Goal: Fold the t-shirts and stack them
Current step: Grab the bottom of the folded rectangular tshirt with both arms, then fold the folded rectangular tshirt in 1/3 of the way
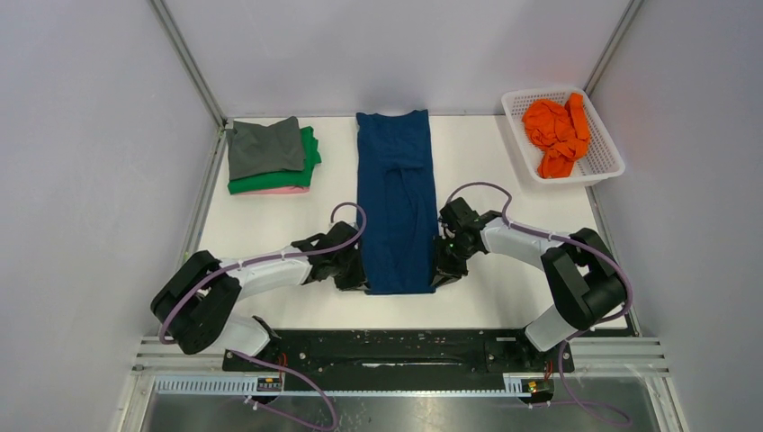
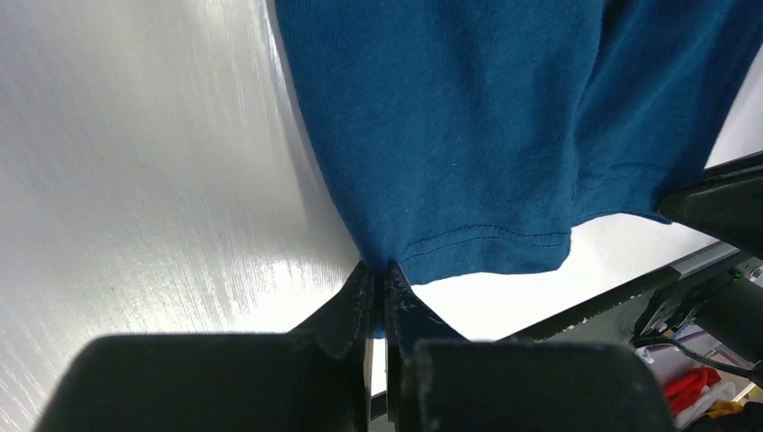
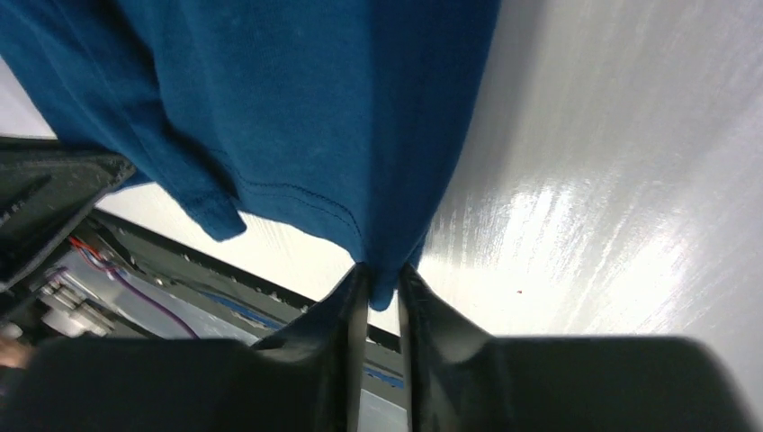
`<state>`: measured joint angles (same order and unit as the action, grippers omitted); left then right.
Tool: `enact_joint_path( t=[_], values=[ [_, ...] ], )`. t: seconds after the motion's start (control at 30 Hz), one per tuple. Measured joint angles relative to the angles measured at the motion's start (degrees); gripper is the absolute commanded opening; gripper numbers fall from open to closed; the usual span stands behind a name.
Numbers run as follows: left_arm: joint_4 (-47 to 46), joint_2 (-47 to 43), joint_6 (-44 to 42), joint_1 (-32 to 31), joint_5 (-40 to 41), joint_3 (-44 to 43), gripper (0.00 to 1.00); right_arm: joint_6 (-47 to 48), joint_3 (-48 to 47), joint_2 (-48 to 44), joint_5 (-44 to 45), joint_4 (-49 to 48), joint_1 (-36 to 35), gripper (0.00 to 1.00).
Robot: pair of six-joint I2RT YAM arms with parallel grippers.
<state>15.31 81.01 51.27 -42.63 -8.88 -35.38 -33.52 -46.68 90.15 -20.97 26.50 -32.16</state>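
1. Top external view: the long dark blue cloth t-shirt (image 1: 394, 180) lies mid-tabletop (image 1: 261, 238). It is folded into a narrow strip running from the far edge toward the arm bases.
2. Same view: the left claw (image 1: 353, 281) is at the strip's near-left corner and the right claw (image 1: 443, 274) at the near-right corner. Finger state is not readable from up here because the wrists cover the tips.
3. Left wrist view settles it: the left claw is closed, tips pinching the hemmed corner of the dark blue cloth t-shirt. The hem stitch line is clear, with glossy white tabletop off to the left.
4. Right wrist view: the right claw is still closing on the opposite hem corner, and a small tab of cloth pokes down between the fingers. A second folded layer of the same shirt shows at the left of this view.
5. Neither wrist view shows whether the hem is raised off the tabletop or still on it; cannot tell.
6. Only the top external view shows the rest:
   - Far-left is a stack beside the strip's far end, not touching it. The folded grey cloth t-shirt (image 1: 264, 146) is on top, the green cloth t-shirt (image 1: 311, 160) is under it, and the pink cloth t-shirt (image 1: 274, 190) is at the bottom, edge only.
   - In the far-right corner is the white plastic mesh basket (image 1: 605, 166), with the crumpled orange cloth t-shirt (image 1: 558, 133) inside it, unfolded.
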Motion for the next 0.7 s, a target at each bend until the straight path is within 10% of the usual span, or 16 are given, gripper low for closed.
enact_joint_path(
  t=[0.07, 0.7],
  values=[
    [0.28, -0.5, 0.44, -0.35, 0.04, 0.31, 0.0, -0.07, 0.15, 0.07, -1.01, 0.0, 0.0, 0.0],
    [11.21, -17.73, 3.8, -7.43, 0.39, -0.79, 0.0, 2.56, 3.93, -17.4, -6.95, 11.19, -1.77, 0.0]
  ],
)
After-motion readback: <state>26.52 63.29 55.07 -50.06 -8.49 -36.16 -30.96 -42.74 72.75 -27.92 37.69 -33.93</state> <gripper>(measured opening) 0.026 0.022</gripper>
